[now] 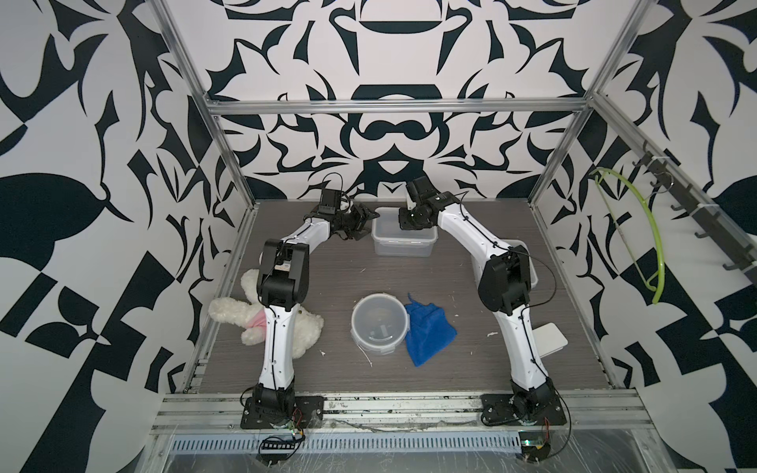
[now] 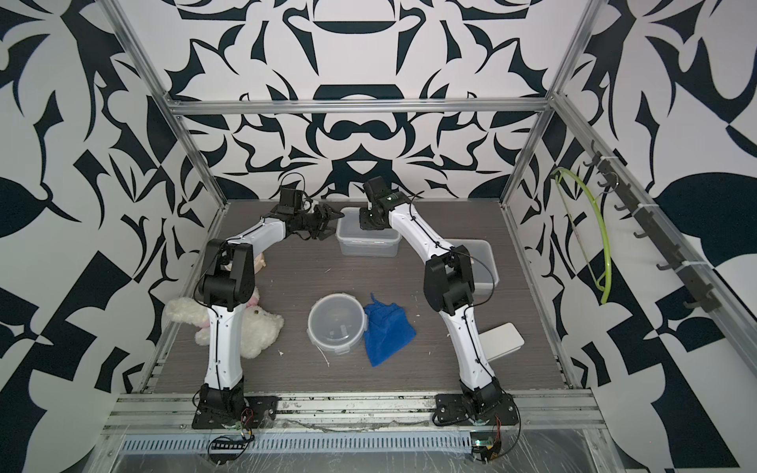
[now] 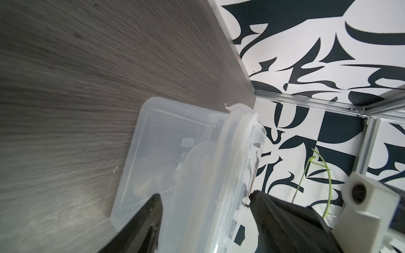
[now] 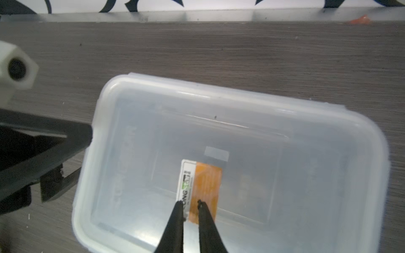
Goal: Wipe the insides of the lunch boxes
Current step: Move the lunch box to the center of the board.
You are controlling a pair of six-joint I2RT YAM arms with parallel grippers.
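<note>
The table [image 1: 327,286] is grey wood-grain board, dotted with pale scraps. A bare aluminium frame [image 1: 393,107] fences it in. Walls [image 1: 393,61] of bold black-and-white swirls close the 9, 12 and 3 o'clock sides. A green hanger [image 1: 660,254] hangs on the 3 o'clock wall.

The long box [image 1: 403,241] sits flat at the table's 12 o'clock with its lid on. An orange sticker [image 4: 206,188] shows on the lid. The round box [image 1: 379,321] stands near the centre, toward 6 o'clock. The cloth [image 1: 428,333] lies crumpled at the round box's 3 o'clock, touching it. A third box [image 2: 487,262] lies at the table's 2 o'clock, partly behind the right arm. A plush [image 1: 229,313] sprawls at 8 o'clock under the left arm, and a white slab [image 1: 551,340] lies at 4 o'clock.

The left gripper [image 3: 202,195] is at the long box's 9 o'clock end, released. Its jaws are spread and one fingertip [image 4: 86,133] is against the lid's rim. The right gripper [image 4: 189,202] is over the sticker, clenched to a thin slit and holding nothing. I cannot tell whether it touches the lid.
</note>
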